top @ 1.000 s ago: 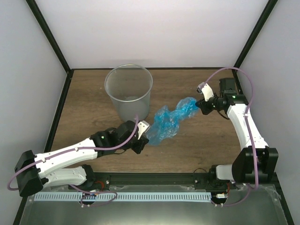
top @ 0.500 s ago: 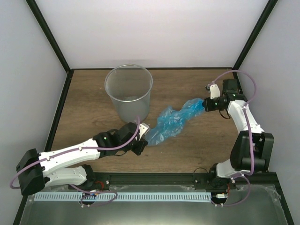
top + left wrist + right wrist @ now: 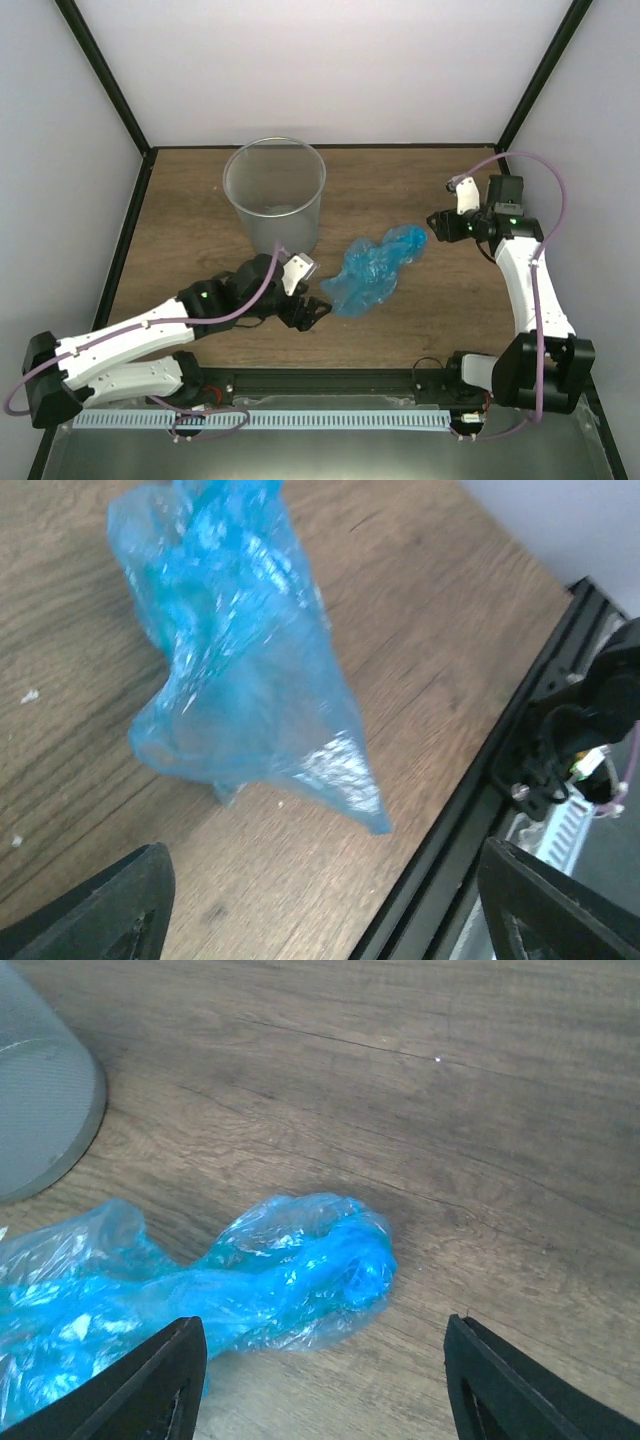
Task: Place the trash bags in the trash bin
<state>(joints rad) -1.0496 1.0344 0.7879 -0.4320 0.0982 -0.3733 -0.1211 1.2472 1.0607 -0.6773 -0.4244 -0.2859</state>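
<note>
A crumpled light-blue trash bag (image 3: 375, 272) lies loose on the wooden table, just right of the round translucent grey trash bin (image 3: 262, 225), which stands upright. My left gripper (image 3: 312, 309) is open at the bag's near-left end and touches nothing. In the left wrist view the trash bag (image 3: 235, 670) lies ahead of the spread gripper (image 3: 330, 920). My right gripper (image 3: 437, 224) is open just off the bag's far-right end. In the right wrist view the trash bag (image 3: 255, 1285) lies in front of the open gripper (image 3: 330, 1390), and the trash bin (image 3: 40, 1110) shows at the upper left.
The black frame rail (image 3: 330, 378) runs along the table's near edge, on the near side of the left gripper. White walls with dark corner posts (image 3: 530, 85) close in the table at the back and sides.
Both grippers have opened and let go of the bag. It was stretched between them and now lies slack and bunched on the table. The right gripper has drawn back to the right.
</note>
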